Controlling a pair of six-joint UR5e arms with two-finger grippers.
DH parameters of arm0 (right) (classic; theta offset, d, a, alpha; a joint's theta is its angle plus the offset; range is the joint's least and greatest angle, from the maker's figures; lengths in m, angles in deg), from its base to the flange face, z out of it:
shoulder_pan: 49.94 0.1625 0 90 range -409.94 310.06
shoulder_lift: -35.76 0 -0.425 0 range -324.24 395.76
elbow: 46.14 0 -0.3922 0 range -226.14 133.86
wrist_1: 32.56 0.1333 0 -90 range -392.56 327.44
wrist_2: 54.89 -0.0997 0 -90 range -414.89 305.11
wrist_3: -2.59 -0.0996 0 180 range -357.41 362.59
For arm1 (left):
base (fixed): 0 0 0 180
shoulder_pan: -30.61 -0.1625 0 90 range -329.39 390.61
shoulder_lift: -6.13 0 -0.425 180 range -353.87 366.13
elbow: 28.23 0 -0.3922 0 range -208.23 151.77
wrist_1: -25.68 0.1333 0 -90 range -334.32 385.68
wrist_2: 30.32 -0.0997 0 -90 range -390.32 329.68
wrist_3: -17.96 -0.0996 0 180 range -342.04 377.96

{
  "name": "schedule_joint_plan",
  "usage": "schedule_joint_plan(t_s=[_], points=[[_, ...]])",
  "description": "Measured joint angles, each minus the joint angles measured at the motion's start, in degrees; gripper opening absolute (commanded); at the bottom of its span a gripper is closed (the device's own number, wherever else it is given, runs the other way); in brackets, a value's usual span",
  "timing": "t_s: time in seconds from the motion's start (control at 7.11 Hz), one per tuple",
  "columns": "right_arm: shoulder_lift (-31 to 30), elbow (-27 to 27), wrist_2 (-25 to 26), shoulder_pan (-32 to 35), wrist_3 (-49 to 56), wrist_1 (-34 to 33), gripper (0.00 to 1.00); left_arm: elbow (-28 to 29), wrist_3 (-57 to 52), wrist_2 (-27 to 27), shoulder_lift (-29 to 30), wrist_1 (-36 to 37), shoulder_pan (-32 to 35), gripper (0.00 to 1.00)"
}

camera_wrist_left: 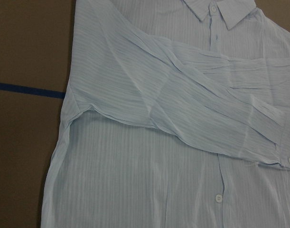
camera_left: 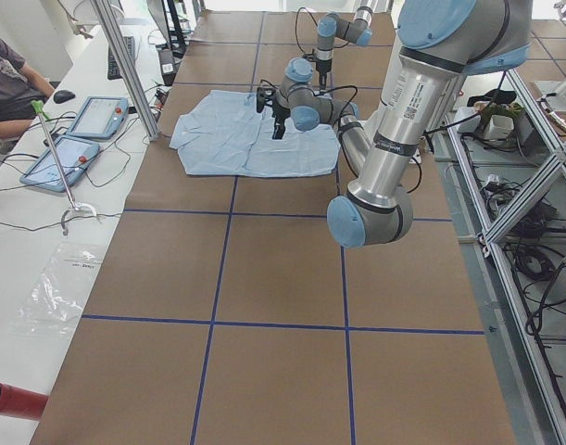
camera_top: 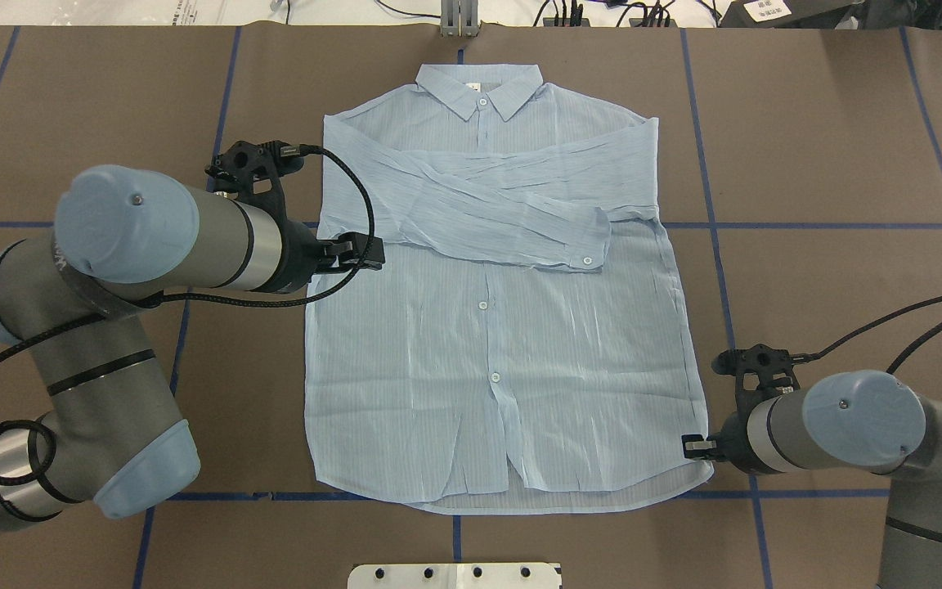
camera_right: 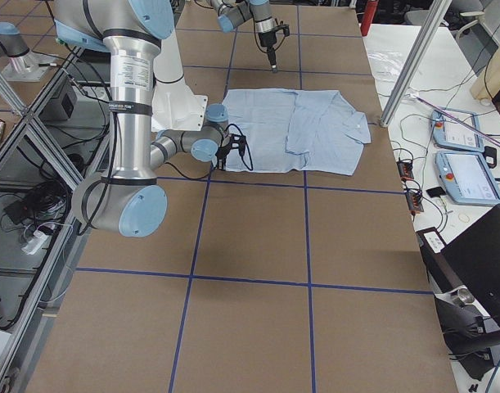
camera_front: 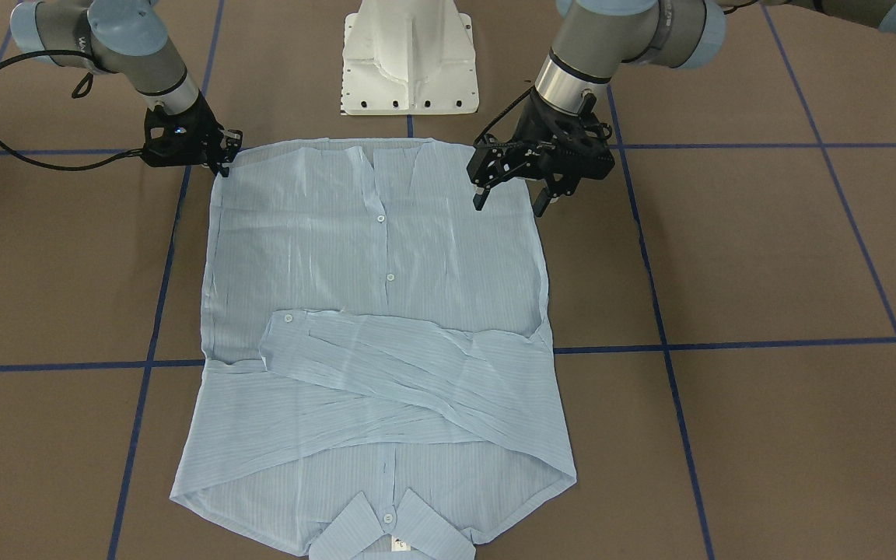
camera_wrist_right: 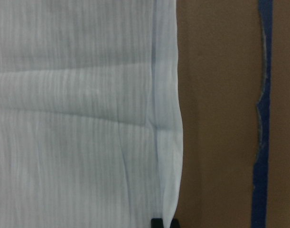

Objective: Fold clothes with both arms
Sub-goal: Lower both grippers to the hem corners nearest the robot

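The pale-blue striped shirt [camera_front: 386, 257] lies flat, buttoned side up, on the brown table. Its collar [camera_front: 386, 525] points away from the robot and both sleeves are folded across the chest [camera_top: 504, 204]. My right gripper [camera_front: 224, 165] is down at the hem corner nearest the robot [camera_top: 696, 447]. In the right wrist view its fingertips [camera_wrist_right: 156, 222] are pinched on the shirt's edge [camera_wrist_right: 166, 142]. My left gripper [camera_front: 509, 206] is open and empty, held well above the shirt's other side [camera_top: 365, 252]. The left wrist view looks down on the folded sleeves [camera_wrist_left: 192, 109].
The white pedestal base [camera_front: 409, 62] stands just behind the hem. Blue tape lines [camera_front: 728, 344] grid the brown table. Black cables loop from both wrists [camera_top: 356, 204]. Operator tablets [camera_left: 88, 116] and a seated person [camera_left: 9, 79] are beside the table's far long edge.
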Motion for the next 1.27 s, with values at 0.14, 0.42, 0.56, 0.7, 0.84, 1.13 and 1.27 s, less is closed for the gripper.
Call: schedule_joint_plan(t_s=[0.14, 0.42, 0.56, 0.7, 0.84, 1.13, 1.27], points=[[-0.02, 0.40, 0.02, 0.07, 0.00, 0.00, 0.00, 0.12, 0.00, 0.00, -0.02, 0.00, 0.00, 0.98], [-0.07, 0.92, 0.23, 0.40, -0.04, 0.01, 0.00, 0.32, -0.04, 0.01, -1.00, 0.02, 0.00, 0.99], [-0.07, 1.21, 0.56, 0.64, -0.14, 0.09, 0.00, -0.28, 0.08, 0.14, -3.24, -0.01, -0.14, 0.99], [0.06, 1.47, 0.66, 0.92, -0.19, 0.19, 0.00, -1.67, 1.29, 0.26, -6.46, -0.19, -0.66, 0.98], [0.34, 1.68, 0.57, 1.11, -0.19, 0.26, 0.00, -3.00, 3.76, 0.48, -9.48, -0.38, -2.05, 0.96], [0.84, 2.54, 0.23, 1.49, -0.22, 0.33, 0.00, -2.66, 9.86, 0.05, -11.38, -0.13, -7.61, 0.86], [0.86, 2.85, 0.05, 1.71, -0.20, 0.37, 0.00, -1.13, 11.46, -0.43, -10.88, 0.44, -10.13, 0.81]])
